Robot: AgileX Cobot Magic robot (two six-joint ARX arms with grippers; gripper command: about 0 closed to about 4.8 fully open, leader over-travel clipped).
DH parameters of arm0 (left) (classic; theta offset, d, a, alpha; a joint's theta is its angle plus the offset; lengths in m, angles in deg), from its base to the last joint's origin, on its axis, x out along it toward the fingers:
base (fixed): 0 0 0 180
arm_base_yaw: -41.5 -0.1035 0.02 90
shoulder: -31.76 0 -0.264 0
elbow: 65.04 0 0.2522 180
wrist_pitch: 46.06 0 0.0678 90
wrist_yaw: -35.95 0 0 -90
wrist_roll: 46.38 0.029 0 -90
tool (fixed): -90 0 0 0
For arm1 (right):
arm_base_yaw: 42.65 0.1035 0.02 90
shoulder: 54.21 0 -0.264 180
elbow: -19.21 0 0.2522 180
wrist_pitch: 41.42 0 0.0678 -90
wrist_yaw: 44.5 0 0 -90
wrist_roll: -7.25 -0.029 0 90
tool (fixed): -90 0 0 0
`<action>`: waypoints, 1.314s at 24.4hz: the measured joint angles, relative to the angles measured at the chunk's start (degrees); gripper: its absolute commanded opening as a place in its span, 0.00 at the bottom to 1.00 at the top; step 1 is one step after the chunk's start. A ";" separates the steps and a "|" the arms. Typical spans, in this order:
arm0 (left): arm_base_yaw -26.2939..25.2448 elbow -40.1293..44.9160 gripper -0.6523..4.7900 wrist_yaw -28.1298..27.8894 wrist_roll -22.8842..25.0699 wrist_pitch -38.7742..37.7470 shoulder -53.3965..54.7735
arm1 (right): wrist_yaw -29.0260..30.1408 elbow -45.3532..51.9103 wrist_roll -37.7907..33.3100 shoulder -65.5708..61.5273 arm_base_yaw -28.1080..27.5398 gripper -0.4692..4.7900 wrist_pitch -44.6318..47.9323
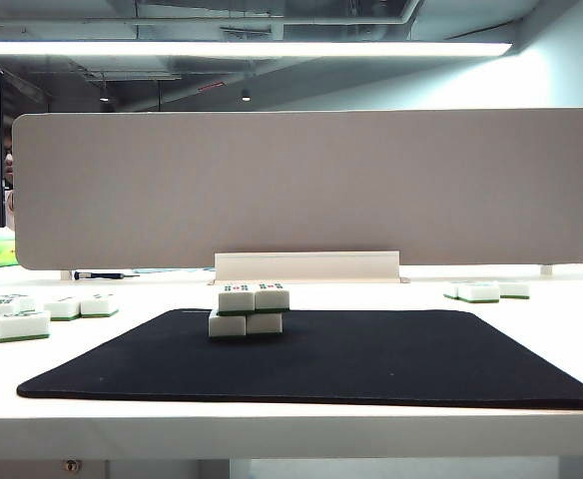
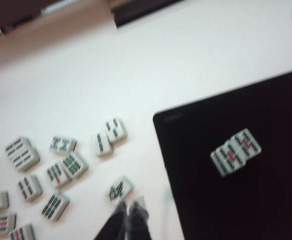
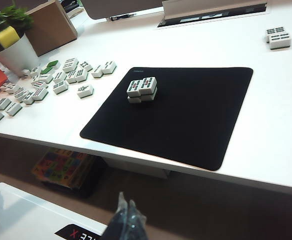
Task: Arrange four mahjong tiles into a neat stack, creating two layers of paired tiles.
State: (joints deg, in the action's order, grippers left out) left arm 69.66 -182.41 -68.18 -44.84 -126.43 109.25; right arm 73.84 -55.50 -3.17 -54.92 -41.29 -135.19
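Both grippers [image 2: 128, 207] [image 3: 126, 207] closed; tiles [image 1: 249, 310] stacked, long axes seemingly front-to-back.

Four mahjong tiles [image 1: 249, 309]: white blocks, thin green bases, dark green and red marks on top. Stacked as two pairs, upper pair slightly offset. On black mat, near its far edge.

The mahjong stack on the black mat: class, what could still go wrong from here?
1. The top pair of the mahjong stack sits shifted sideways off the lower pair, so a knock could topple it.
2. The shut left gripper hangs over loose tiles beside the black mat; a low sweep might scatter them.
3. The shut right gripper is off the table, little threat.
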 measured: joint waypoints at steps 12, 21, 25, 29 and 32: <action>-8.68 41.79 0.13 0.37 -3.87 33.86 -23.08 | 0.00 0.00 0.00 0.00 0.00 0.09 0.00; -17.03 68.28 0.13 0.39 -5.81 46.31 -39.74 | 0.02 0.00 0.00 0.00 0.00 0.09 0.00; -21.42 83.95 0.13 0.39 -9.79 52.92 -51.58 | 0.02 0.00 0.00 0.00 0.00 0.09 0.00; -22.71 95.27 0.13 0.39 -13.25 60.59 -60.17 | 0.02 0.02 0.00 0.00 -0.02 0.09 0.02; -24.92 100.67 0.13 2.14 -13.88 61.68 -63.98 | 0.02 0.00 0.00 0.00 0.02 0.09 0.00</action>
State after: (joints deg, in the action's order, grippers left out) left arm 44.74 -81.74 -66.03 -58.72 -64.75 45.28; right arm 73.86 -55.50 -3.17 -54.92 -41.27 -135.19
